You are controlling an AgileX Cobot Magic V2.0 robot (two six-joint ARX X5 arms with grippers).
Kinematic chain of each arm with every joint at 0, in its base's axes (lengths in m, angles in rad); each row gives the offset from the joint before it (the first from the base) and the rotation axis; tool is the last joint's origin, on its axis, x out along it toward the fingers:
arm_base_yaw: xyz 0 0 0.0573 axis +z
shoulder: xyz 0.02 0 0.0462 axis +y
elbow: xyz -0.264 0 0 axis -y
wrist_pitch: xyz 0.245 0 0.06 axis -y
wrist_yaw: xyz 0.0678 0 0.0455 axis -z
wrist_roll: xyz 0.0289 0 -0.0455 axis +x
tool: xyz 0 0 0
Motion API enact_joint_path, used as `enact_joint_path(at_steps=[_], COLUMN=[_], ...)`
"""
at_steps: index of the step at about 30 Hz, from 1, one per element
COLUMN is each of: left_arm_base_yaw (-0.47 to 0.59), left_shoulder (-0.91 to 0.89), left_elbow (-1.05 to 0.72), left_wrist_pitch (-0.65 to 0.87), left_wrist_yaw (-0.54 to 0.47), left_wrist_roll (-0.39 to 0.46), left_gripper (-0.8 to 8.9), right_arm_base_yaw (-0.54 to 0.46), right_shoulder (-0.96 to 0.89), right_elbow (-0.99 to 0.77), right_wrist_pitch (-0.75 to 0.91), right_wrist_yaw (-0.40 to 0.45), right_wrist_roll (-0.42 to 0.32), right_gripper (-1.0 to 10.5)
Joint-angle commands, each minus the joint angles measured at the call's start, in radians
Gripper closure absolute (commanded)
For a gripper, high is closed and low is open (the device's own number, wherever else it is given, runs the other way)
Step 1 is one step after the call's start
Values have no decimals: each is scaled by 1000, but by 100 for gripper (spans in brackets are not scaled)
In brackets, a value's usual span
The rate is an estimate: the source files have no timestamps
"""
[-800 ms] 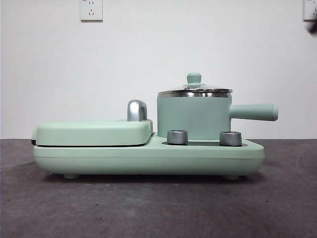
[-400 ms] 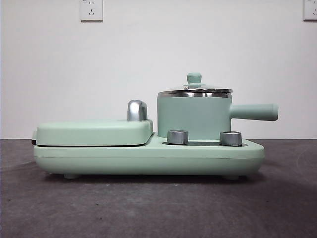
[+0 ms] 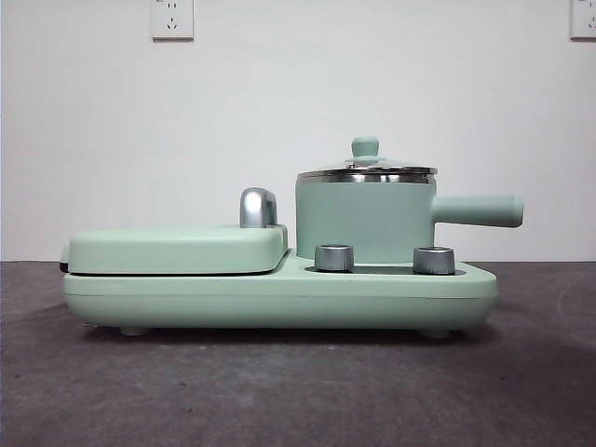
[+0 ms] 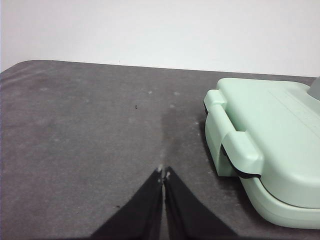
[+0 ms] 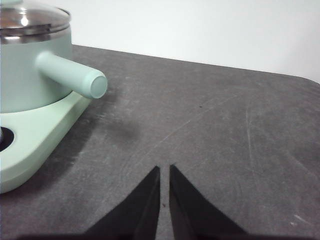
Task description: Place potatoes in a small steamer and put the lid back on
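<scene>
Left gripper (image 4: pixel 163 172): jaws pressed together, empty, over bare table (image 4: pixel 75 140) beside griddle cover (image 4: pixel 270 135). Right gripper (image 5: pixel 164 170): jaws nearly together, holding nothing, near steamer handle. Small steamer (image 3: pixel 363 219) on appliance base (image 3: pixel 279 293), right end; lid (image 3: pixel 365 168) seated on rim. Potatoes not visible.

No readable text, label, brand, number or sign on anything in view.
</scene>
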Motion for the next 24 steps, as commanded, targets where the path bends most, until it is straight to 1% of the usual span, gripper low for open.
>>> enact_joint_path(at_steps=[1,6,24], left_arm_base_yaw=[1,1,1], left_shoulder=[0,0,0], left_elbow=[-20,-20,-20], left_wrist_pitch=[11,11,11], left_wrist_yaw=[-4,-4,-4], left_wrist_roll=[-2,-2,-2], left_gripper=[808,808,808], right_arm_base_yaw=[-1,0,0], right_shoulder=[-1,-1,-1], right_elbow=[-4,-4,-4], right_wrist_pitch=[12,37,37], right_wrist_yaw=[-1,0,0], right_wrist_roll=[2,2,2], right_gripper=[919,919,919])
